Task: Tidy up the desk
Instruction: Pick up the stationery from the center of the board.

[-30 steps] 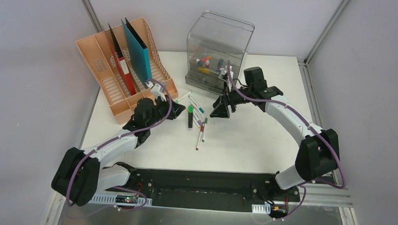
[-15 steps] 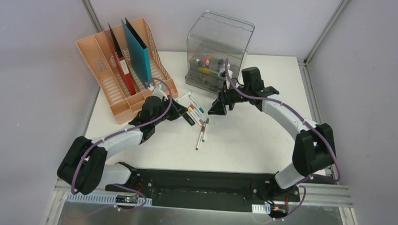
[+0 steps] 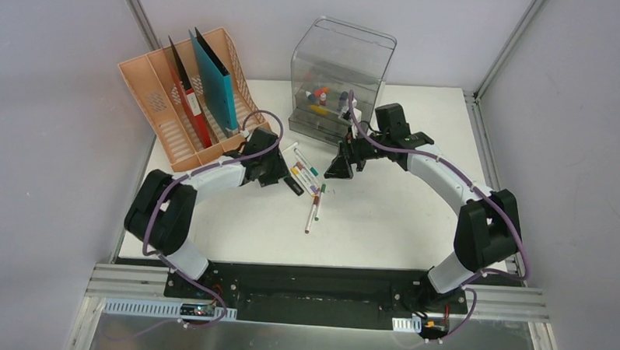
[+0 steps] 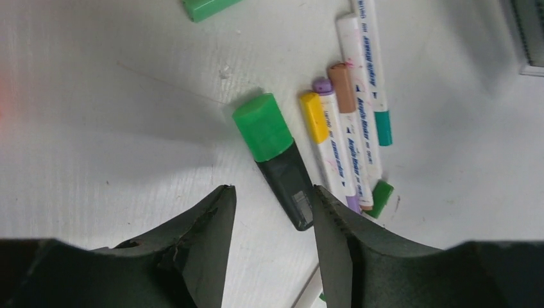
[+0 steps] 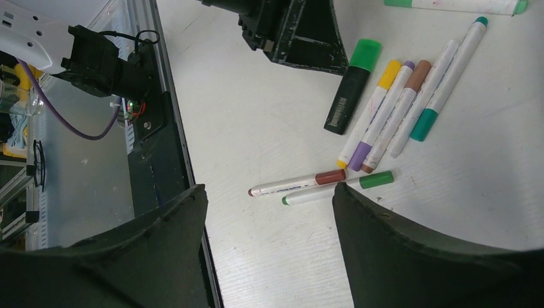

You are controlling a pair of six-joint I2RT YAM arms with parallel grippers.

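The white tabletop (image 3: 399, 217) lies directly under both pairs of fingers. The left fingers (image 4: 221, 212) are low over its middle-left part, just in front of the peach file rack (image 3: 157, 115). They are partly open and they clamp nothing. A dark highlighter with green cap (image 4: 276, 154) lies flat on the tabletop, and its dark end comes into the gap, close to one fingertip. Whether it touches that tip, I cannot tell. Beside it is a row of thin markers (image 4: 349, 128), side by side. The right fingers (image 5: 186, 218) hang over the middle of the tabletop, near the clear plastic box (image 3: 342, 67). They stand wide apart and are empty; two more markers lie on the surface below the gap.

The tabletop is a large flat rectangle, much bigger than all things on it. It has a black rail on the near edge and a metal frame around. From close, the surface shows small grey scuffs and a fine ribbed texture.
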